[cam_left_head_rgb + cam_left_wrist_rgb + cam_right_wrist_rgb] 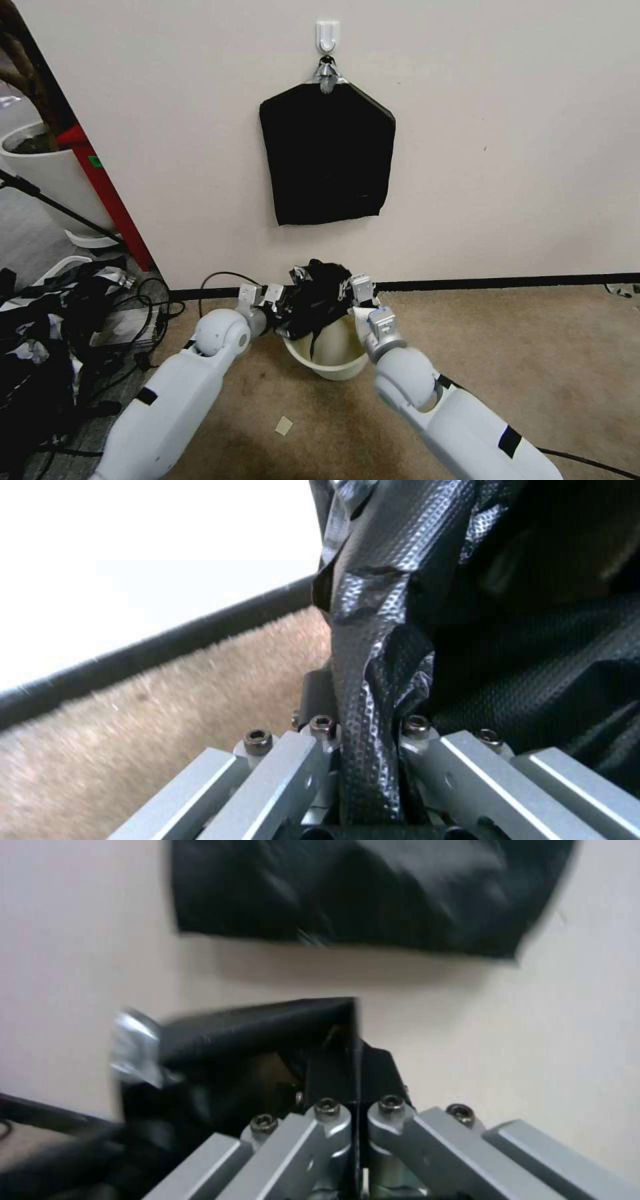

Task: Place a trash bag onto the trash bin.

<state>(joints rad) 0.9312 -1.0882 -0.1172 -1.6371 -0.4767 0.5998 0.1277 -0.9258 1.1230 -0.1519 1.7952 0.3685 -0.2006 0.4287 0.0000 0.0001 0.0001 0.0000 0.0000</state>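
Note:
The crinkled black trash bag (pixel 317 295) hangs bunched over the far rim of the cream-white trash bin (pixel 331 352), which stands on the carpet by the wall. My left gripper (pixel 277 298) is shut on the bag's left side; in the left wrist view a fold of the embossed bag (pixel 373 680) runs between the closed fingers. My right gripper (pixel 357 288) is shut on the bag's right edge; in the right wrist view the thin film (pixel 267 1035) is pinched between the fingers (pixel 333 1075). Part of the bag droops into the bin.
A flat pack of black bags (pixel 327 157) hangs from a wall hook above the bin. Tangled cables and black clutter (pixel 73 313) lie on the floor at the left, beside a red post (pixel 110 200) and a white plant pot (pixel 47 167). Carpet (pixel 533 347) to the right is open.

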